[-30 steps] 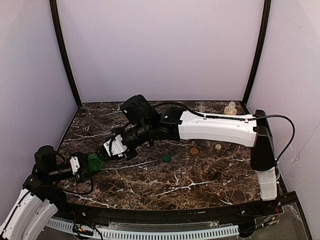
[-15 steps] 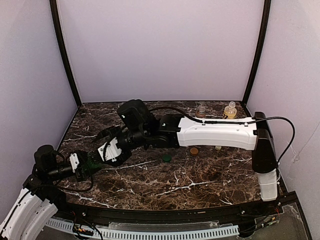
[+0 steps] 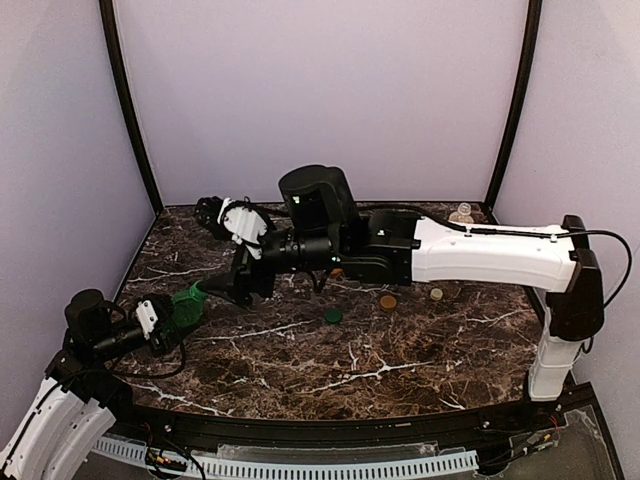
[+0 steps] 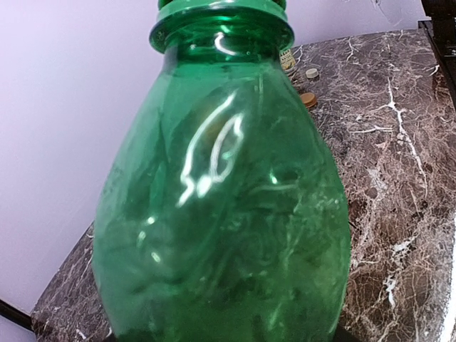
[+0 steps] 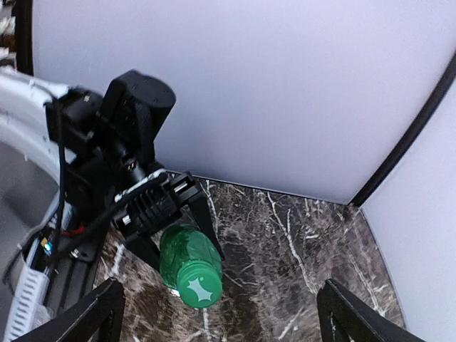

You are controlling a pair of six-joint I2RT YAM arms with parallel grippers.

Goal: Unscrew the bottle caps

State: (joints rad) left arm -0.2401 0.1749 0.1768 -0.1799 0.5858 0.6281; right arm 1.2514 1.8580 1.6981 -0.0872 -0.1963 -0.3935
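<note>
**Green bottle** [image 4: 228,199]: clamped across its body between the jaws of the left gripper [image 5: 177,246], tilted, with the neck pointing out past the fingertips. It is judged light, thin-walled and glossy, so it would likely dent or slip under a hard squeeze.

**Right gripper** [image 5: 222,299]: jaws spread wide, holding nothing.

**Green cap** [image 5: 197,288]: seated on the neck, just ahead of the right jaws and centred between them. Take hold by its rim.

**Markings:** no label or readable text. The cap top bears a four-point star.
</note>
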